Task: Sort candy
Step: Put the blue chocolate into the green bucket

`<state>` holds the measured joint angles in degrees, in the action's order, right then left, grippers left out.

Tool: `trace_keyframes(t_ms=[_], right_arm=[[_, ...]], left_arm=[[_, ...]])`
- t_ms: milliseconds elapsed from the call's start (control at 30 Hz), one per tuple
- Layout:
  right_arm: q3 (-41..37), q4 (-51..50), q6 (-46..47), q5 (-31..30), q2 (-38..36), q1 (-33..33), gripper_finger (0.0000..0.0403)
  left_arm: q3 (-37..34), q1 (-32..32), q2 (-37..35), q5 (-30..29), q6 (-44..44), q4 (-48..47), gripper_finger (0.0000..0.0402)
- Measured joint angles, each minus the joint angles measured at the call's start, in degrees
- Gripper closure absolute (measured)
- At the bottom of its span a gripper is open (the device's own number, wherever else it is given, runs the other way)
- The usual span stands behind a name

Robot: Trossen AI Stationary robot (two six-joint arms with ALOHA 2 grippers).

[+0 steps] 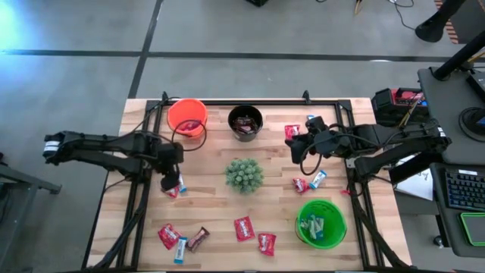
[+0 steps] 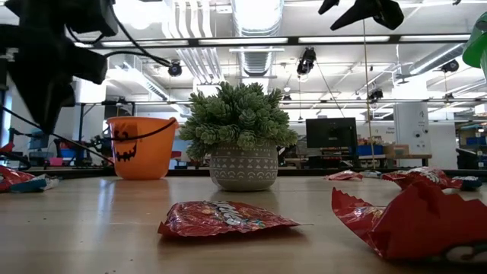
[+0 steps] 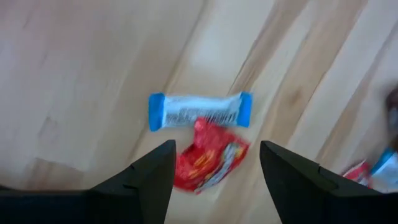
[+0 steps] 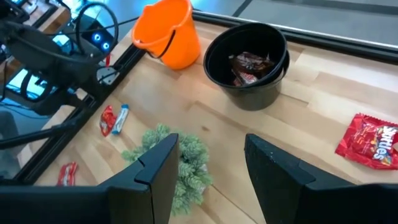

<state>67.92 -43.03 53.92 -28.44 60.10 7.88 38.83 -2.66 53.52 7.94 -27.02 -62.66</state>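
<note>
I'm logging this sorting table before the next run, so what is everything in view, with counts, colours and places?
orange bucket: one, orange, far left of the table.
black bucket: one, black, far middle, dark brown candy inside.
green bucket: one, green, near right, light blue candy inside.
plant ball: one, spiky green in a pale pot, table centre.
red candy: about seven loose, red, spread over the near edge, right side and under the left arm.
light blue candy: about four loose, blue and white, right, left and near left.
brown candy: one loose, dark brown, near left.
left gripper: open, above a red and blue pair.
right gripper: open, raised at far right.
</note>
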Motion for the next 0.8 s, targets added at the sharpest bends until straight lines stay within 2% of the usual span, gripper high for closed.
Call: trace_keyframes(t_ms=[367,533,800], right_arm=[[0.0,0.0,0.0,0.2,-0.1,0.0,0.0229],[0.0,0.0,-2.4,1.9,-0.4,0.0,0.0229],[1.6,-0.1,-11.6,7.9,-0.8,0.0,0.0229]], left_arm=[[2.5,1.6,3.9,-0.6,-32.3,0.6,0.0187],[2.1,3.7,6.7,-3.3,-48.2,0.5,0.0187],[2.5,5.3,12.9,-4.3,-59.8,0.9,0.0187]])
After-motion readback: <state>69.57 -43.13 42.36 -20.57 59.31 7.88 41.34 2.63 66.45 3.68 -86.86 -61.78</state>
